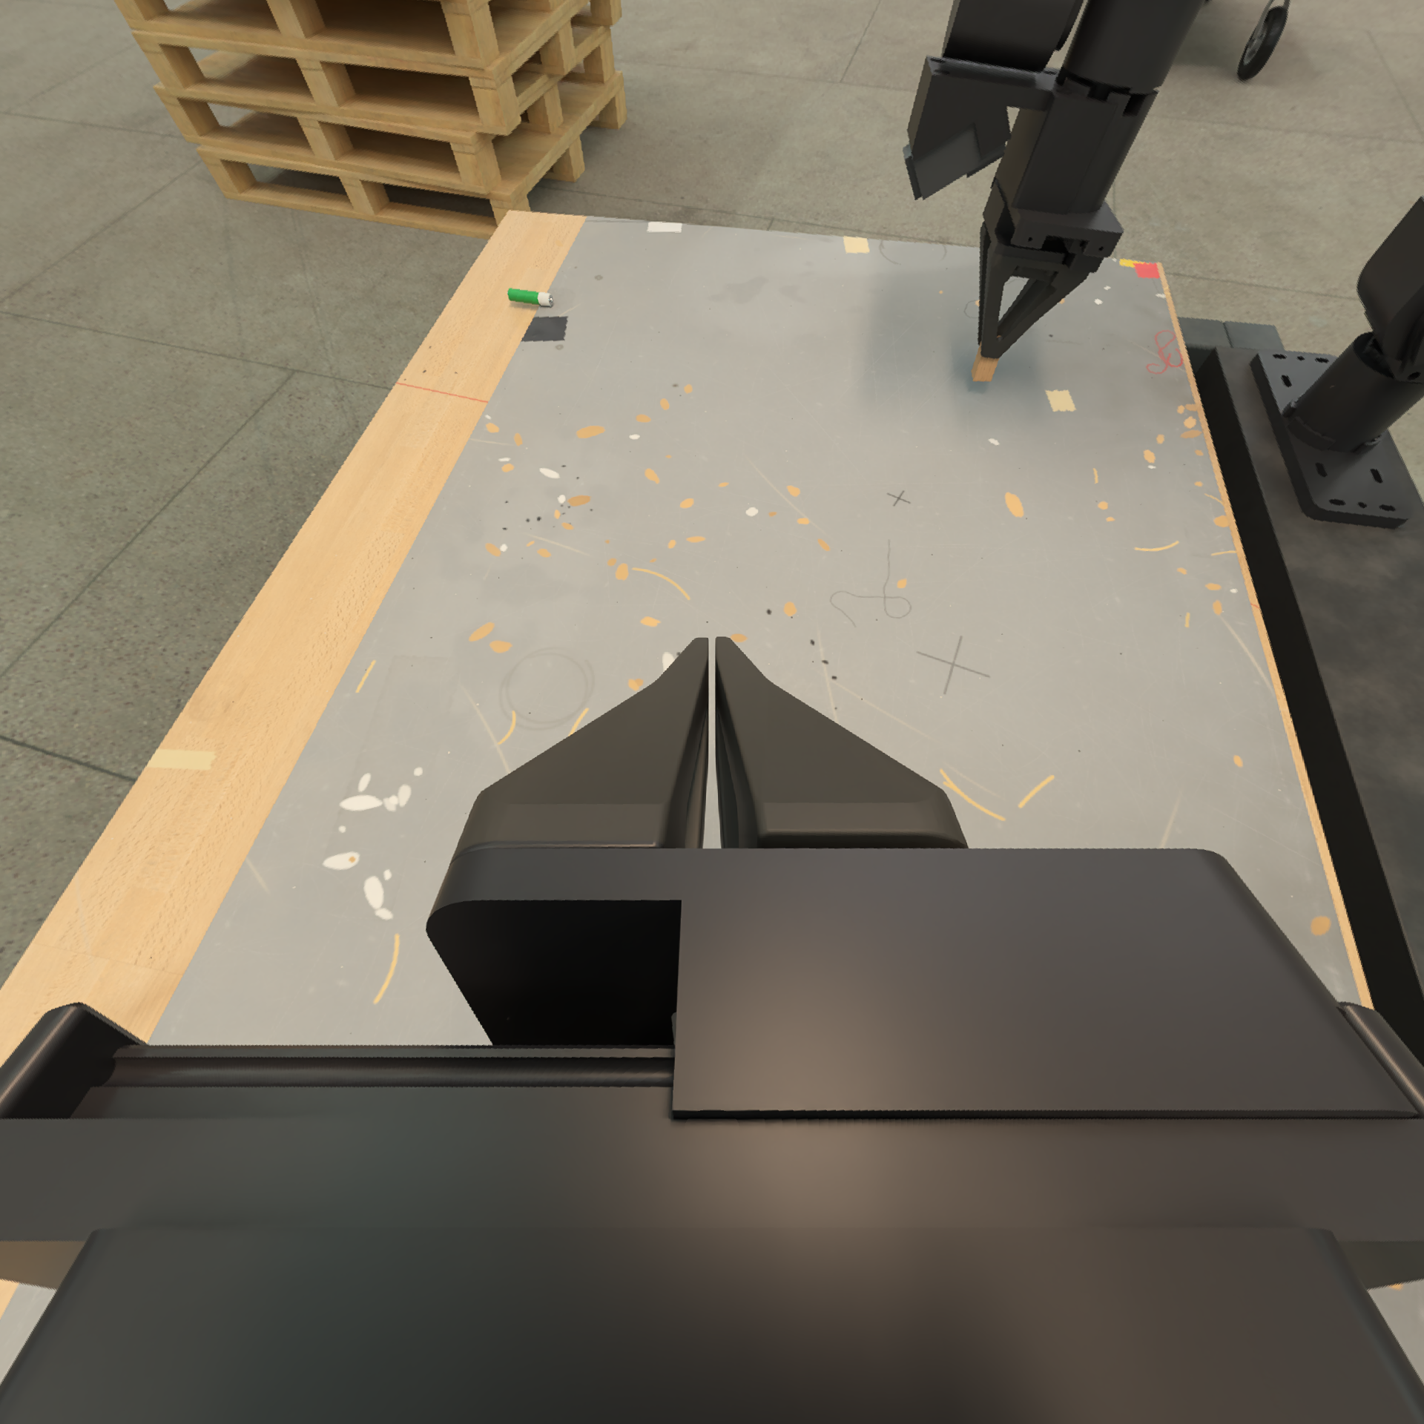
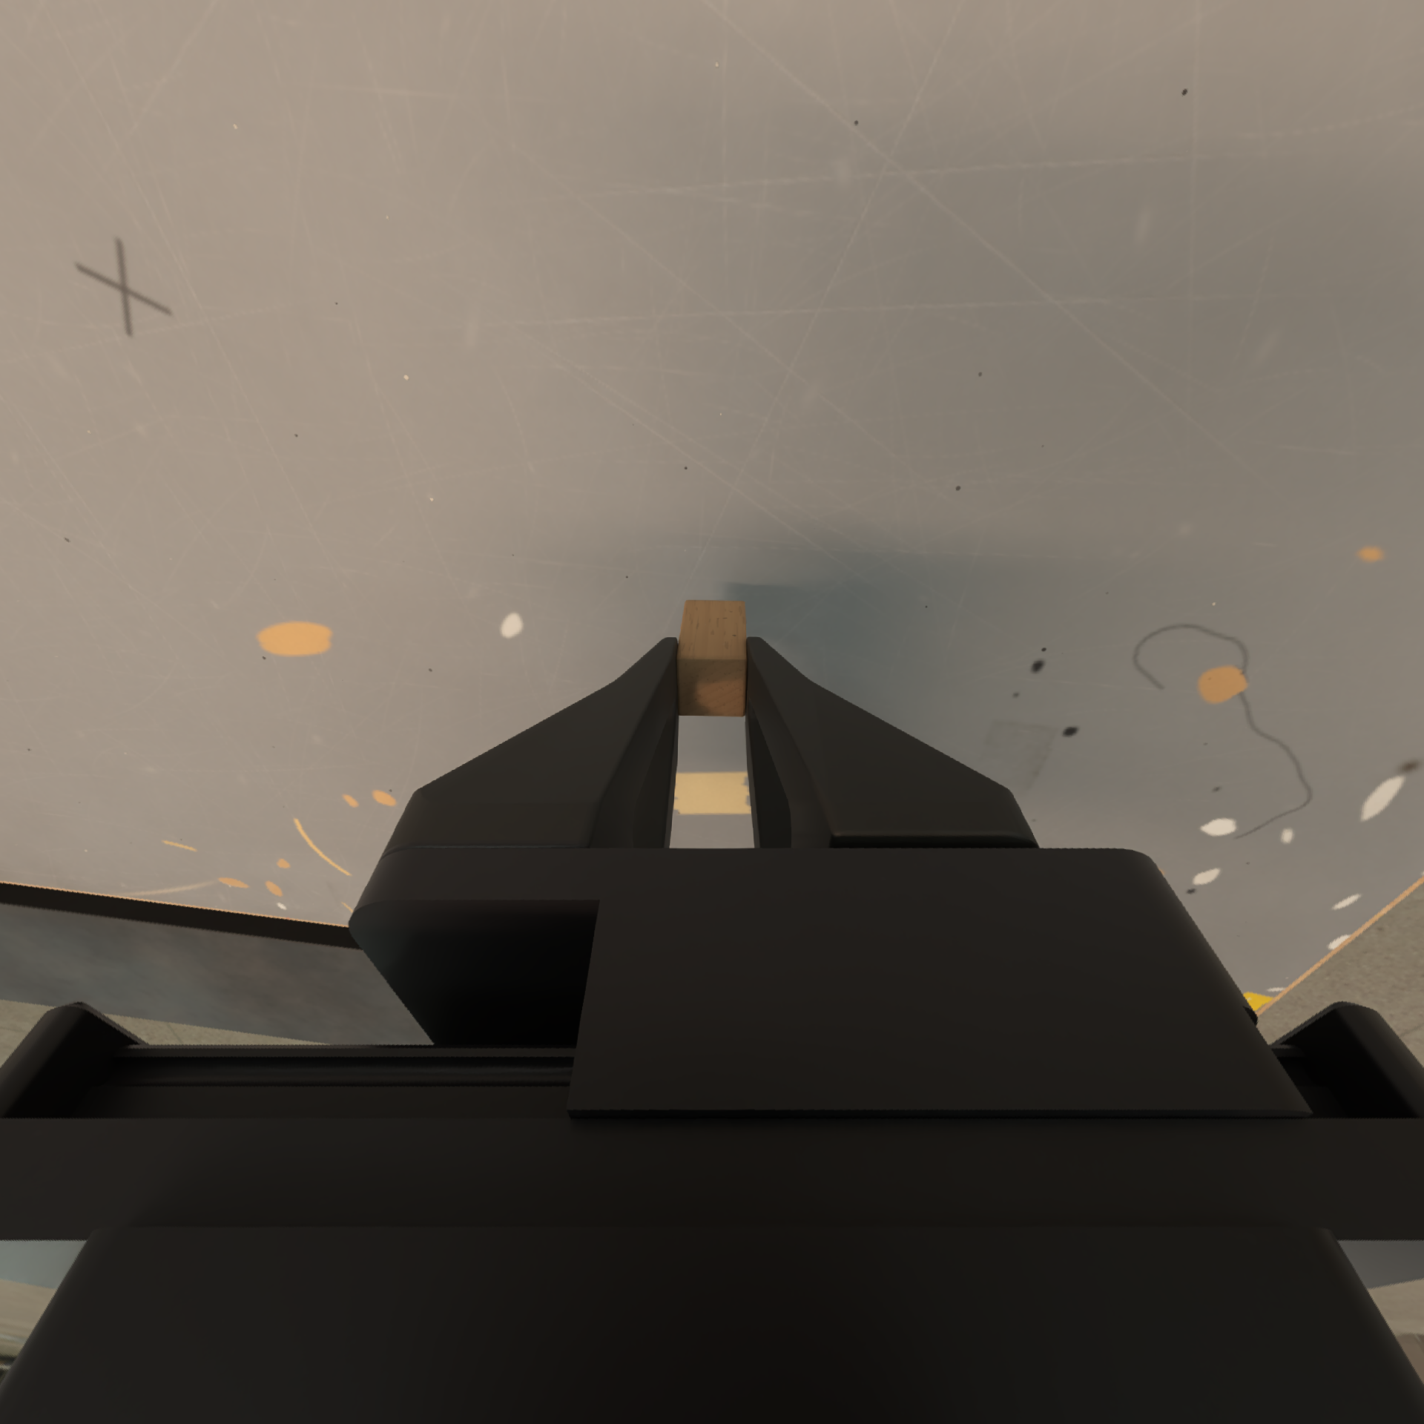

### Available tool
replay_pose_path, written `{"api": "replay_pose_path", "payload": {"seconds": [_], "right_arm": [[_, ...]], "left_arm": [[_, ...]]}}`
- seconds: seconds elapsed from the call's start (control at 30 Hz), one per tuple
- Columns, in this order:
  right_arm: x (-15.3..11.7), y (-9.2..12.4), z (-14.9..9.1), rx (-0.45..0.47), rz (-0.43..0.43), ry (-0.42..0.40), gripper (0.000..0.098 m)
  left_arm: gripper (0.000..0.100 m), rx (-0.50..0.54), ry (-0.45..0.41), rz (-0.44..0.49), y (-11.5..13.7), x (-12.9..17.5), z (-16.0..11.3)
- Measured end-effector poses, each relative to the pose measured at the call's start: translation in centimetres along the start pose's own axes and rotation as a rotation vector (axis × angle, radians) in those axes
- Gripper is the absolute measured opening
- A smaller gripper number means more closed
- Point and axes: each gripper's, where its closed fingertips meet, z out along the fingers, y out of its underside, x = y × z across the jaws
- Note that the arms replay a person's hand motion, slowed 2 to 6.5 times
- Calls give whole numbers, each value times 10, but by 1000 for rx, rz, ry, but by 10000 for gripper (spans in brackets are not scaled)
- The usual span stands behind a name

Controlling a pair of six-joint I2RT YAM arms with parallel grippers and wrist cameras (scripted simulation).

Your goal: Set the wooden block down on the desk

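Two dark robot grippers work above a grey, paint-flecked desk (image 1: 770, 431) edged in pale wood. Far left, beyond the desk, a stack of wooden pallets (image 1: 385, 100) sits on the concrete floor. A small green battery (image 1: 530, 297) lies on the desk's left wooden border. Toward the middle, the left gripper (image 1: 711, 643) hovers over the desk with its two fingers pressed together, clenched on nothing. Farther right, the right gripper (image 2: 712, 655) points steeply down and grasps the wooden block (image 2: 712, 669) between its fingertips. This small, pale cube sits at or just above the desk surface; whether it touches cannot be told. Its soft shadow falls directly beneath.
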Motion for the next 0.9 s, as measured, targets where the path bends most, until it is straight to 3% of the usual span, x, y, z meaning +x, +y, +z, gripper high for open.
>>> {"api": "replay_pose_path", "payload": {"seconds": [0.67, 0.8, 0.9], "right_arm": [[5, -8, 10, 43, -19, 21, 145], [6, -10, 9, 59, -22, 27, 285], [8, -12, 7, 77, -22, 26, 279]], "left_arm": [[14, 0, 0, -1, 0, 0, 0], [14, 0, 1, -2, 0, 0, 0], [14, 0, 1, -3, 0, 0, 0]]}}
